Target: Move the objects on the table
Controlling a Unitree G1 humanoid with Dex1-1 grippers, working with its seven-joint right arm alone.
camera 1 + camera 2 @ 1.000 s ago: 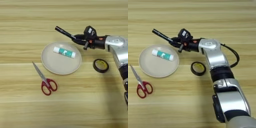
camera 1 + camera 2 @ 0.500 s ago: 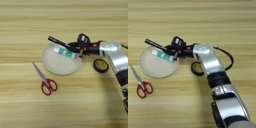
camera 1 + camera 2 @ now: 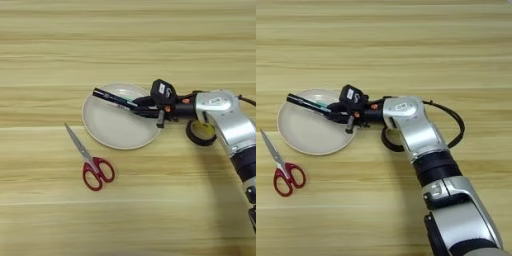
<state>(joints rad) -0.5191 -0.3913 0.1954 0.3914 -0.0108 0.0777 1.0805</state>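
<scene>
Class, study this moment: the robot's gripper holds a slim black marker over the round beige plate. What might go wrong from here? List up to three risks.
1. The slim black marker pen sticks out far beyond the right gripper and lies over the white glue stick, so lowering it may knock that stick.
2. Released there, the marker may roll off the round beige plate.
3. The silver forearm covers part of the black tape ring; pulling back might drag it.
</scene>
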